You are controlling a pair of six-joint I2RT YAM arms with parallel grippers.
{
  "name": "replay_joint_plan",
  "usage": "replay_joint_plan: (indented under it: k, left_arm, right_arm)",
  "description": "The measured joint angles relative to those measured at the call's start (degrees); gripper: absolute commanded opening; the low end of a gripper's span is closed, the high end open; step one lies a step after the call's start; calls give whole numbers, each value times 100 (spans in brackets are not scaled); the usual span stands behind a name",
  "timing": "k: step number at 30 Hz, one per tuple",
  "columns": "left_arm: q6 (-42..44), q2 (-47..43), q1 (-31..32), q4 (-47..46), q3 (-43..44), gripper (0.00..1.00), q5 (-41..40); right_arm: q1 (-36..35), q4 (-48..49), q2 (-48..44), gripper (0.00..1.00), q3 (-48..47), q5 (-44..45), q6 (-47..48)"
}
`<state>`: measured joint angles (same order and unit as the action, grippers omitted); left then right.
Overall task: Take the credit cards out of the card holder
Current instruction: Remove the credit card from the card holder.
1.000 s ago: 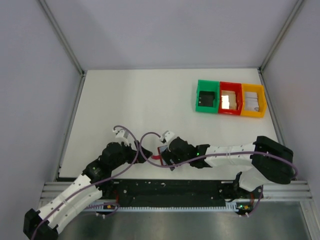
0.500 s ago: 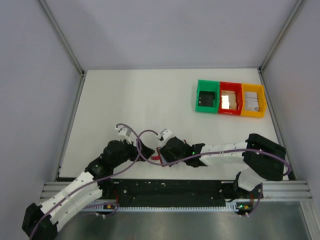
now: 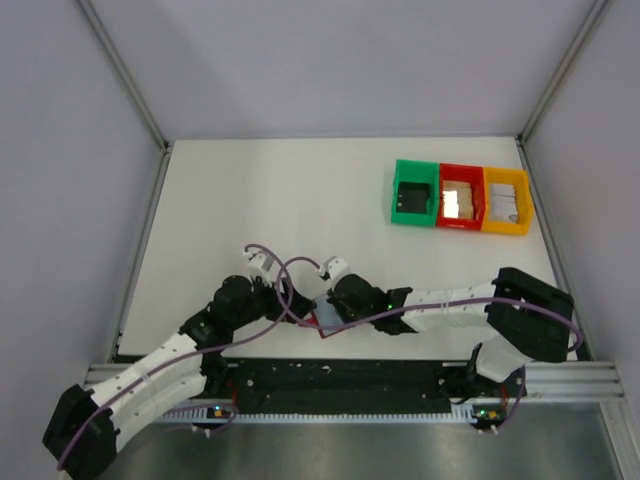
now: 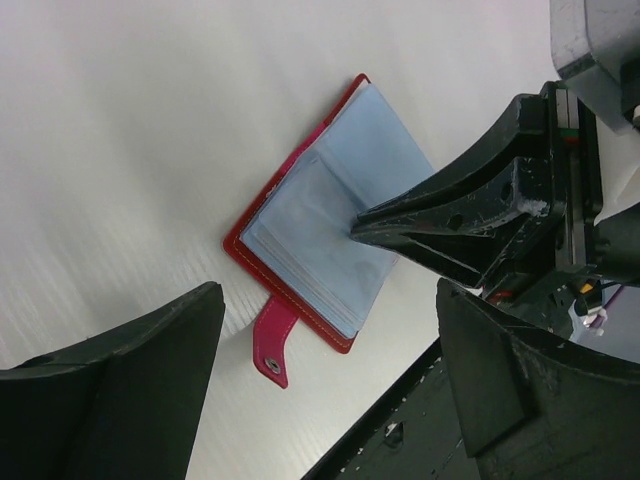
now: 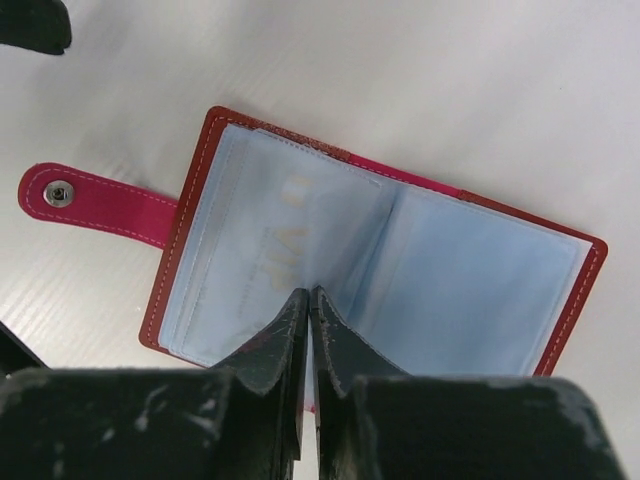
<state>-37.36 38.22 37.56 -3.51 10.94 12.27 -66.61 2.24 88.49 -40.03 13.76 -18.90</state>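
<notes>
**Card holder (image 5: 372,262) lies open on the white surface (image 5: 450,90), close to the arms' bases.**
Right tool (image 5: 309,292), tips clenched together, meets the pale blue sleeves (image 5: 470,280) at the fold; left tool (image 4: 330,292) hangs released just above.

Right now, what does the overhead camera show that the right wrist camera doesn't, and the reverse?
Only overhead: the green bin, red bin and yellow bin in a row at the far right of the table, plus the left arm and right arm whole, meeting near the front edge.
Only the right wrist: the metal snap on the tab, the pale blue sleeves with faint lettering, and the right gripper closed on a sleeve at the centre fold.
Both: the card holder lying open on the white table.
</notes>
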Motion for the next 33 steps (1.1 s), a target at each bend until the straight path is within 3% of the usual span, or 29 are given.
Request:
replay_joint_plan:
  k: [10,16,33]
  left_arm:
    - [-197,1025,0,-485,177,89,33]
    - [-258,2168,0,-658,868,90,282]
    - [-254,3919,0,-133,2020,90,433]
  right_arm:
    - [682,1425,-280,0,925,-1154,-708]
    - [1187,2616,-275,0,1582,-2031,-1338]
    - [1259,3071,-118,0,1716,-2549,-1624]
